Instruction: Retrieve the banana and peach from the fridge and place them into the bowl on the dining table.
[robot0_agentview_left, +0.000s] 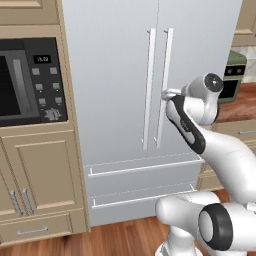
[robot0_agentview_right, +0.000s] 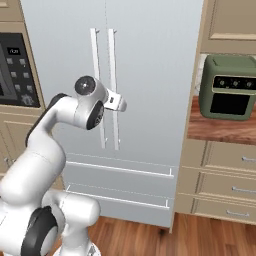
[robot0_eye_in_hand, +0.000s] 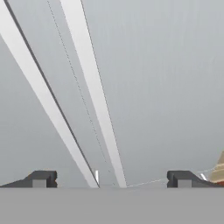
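Observation:
The fridge (robot0_agentview_left: 115, 75) (robot0_agentview_right: 150, 75) stands straight ahead, both doors and both lower drawers closed. My gripper (robot0_agentview_left: 166, 94) (robot0_agentview_right: 121, 104) is open and hovers right at the fridge's right door handle (robot0_agentview_left: 165, 75) (robot0_agentview_right: 113, 65), about mid-height. In the hand view, the gripper (robot0_eye_in_hand: 111, 179) has its fingertips (robot0_eye_in_hand: 41, 178) spread wide. Both white bar handles (robot0_eye_in_hand: 94, 96) run down between them, close to the lens. Nothing is held. The banana and peach are hidden behind the closed doors. The bowl and dining table are out of view.
A black built-in oven (robot0_agentview_left: 30, 80) sits in tan cabinets (robot0_agentview_left: 40, 170) left of the fridge. To the right, a green countertop oven (robot0_agentview_right: 230, 87) rests on a wood-topped counter (robot0_agentview_right: 220, 130) over drawers (robot0_agentview_right: 225, 185). Wood floor (robot0_agentview_left: 120, 237) lies below.

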